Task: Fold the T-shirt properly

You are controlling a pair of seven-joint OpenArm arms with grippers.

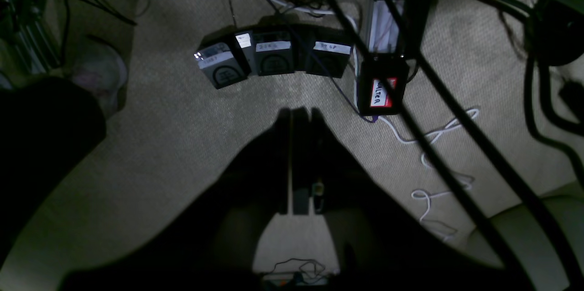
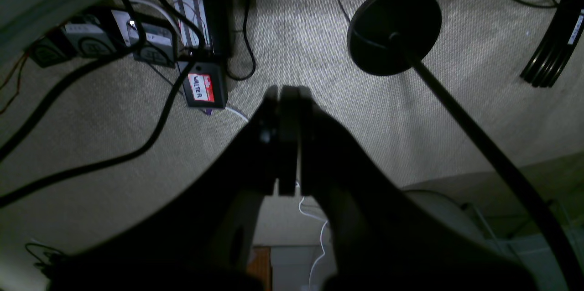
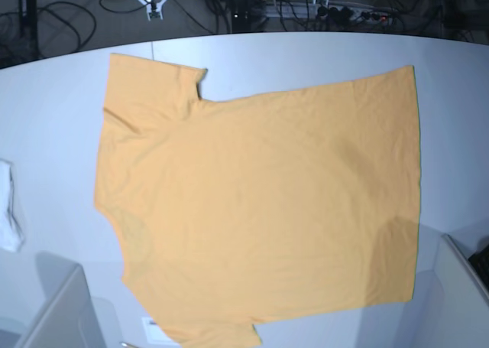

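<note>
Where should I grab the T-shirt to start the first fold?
Probably the T-shirt at its upper sleeve, the far left corner in the base view, coming from the table's far edge. It lies flat and spread out, and that sleeve edge is free to pinch.

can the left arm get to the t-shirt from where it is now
Probably yes, but not at once. The T-shirt lies flat and uncovered on the table, while the left gripper hangs shut over the carpet, off the table, so it must swing up first.
</note>
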